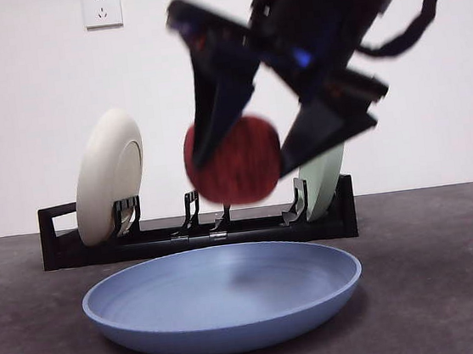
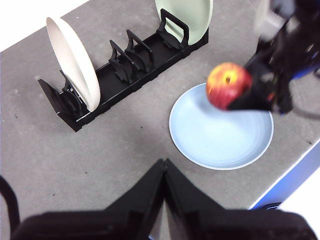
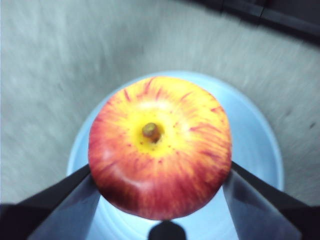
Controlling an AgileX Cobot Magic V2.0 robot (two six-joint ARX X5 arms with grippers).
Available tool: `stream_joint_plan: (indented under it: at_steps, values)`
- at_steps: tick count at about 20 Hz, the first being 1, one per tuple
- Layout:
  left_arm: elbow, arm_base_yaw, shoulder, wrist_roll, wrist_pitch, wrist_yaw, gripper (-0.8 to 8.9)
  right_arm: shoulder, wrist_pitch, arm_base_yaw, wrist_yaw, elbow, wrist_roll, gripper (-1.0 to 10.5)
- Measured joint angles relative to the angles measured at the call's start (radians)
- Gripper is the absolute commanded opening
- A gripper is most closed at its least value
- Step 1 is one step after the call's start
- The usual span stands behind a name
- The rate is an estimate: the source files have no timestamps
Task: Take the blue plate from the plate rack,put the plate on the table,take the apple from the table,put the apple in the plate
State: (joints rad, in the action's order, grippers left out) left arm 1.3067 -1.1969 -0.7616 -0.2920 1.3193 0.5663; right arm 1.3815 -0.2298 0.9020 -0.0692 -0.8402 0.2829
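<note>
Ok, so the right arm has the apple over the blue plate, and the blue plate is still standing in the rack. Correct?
Not quite. The blue plate is not in the plate rack; the front view shows it lying flat on the table in front of the rack. The rest holds: the right gripper holds the apple above that plate.

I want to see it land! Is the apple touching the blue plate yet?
Apart. In the front view, the apple, held by the right gripper, hangs clearly above the blue plate.
</note>
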Motion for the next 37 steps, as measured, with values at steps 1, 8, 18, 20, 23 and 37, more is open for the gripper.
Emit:
stream_joint_plan:
  at_steps: [1,8,18,20,23,37]
  values:
    - [0.000,0.000,0.000,0.000,0.000,0.000,-0.09,0.028,0.018,0.000,0.018,0.003,-0.006,0.0]
    - [0.000,0.000,0.000,0.000,0.000,-0.026,-0.09,0.181,0.090,0.000,0.043,0.005,-0.014,0.0]
    - [0.000,0.000,0.000,0.000,0.000,-0.027,-0.09,0.238,0.131,0.003,0.025,0.005,-0.013,3.2]
    - [0.000,0.000,0.000,0.000,0.000,-0.027,-0.09,0.238,0.132,0.009,0.016,0.005,-0.013,5.1]
    - [0.000,0.000,0.000,0.000,0.000,-0.027,-0.09,0.241,0.131,0.016,0.009,0.005,-0.010,5.5]
    - [0.000,0.000,0.000,-0.008,0.000,-0.042,-0.09,0.023,0.009,0.141,-0.157,0.005,0.030,5.3]
